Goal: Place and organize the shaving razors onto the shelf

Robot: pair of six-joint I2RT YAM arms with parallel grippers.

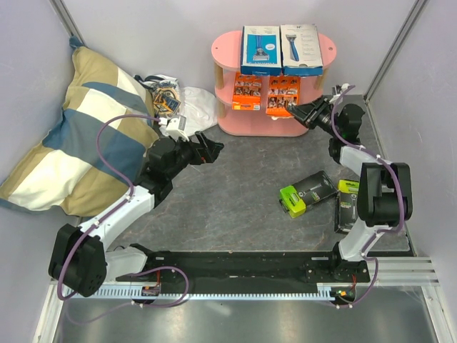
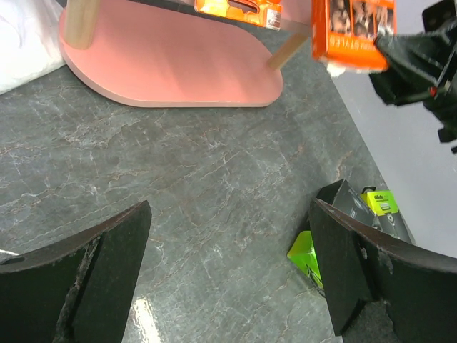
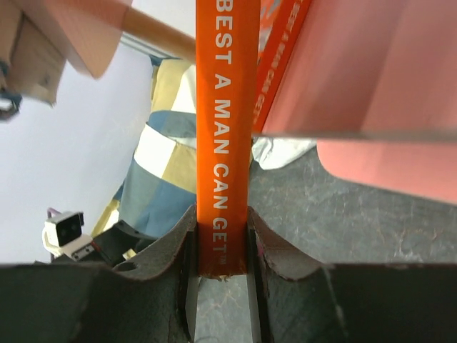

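Left gripper fingers spread wide over the grey table, nothing between. Pink shelf base board ahead, orange card on the tier above. Second orange card upper right, right gripper at its edge; lime-green-and-black box lower right.

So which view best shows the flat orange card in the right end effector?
Right wrist: the flat orange card, close-up, edge-on between the fingers. Top external shows it small at the pink shelf; left wrist crops it.
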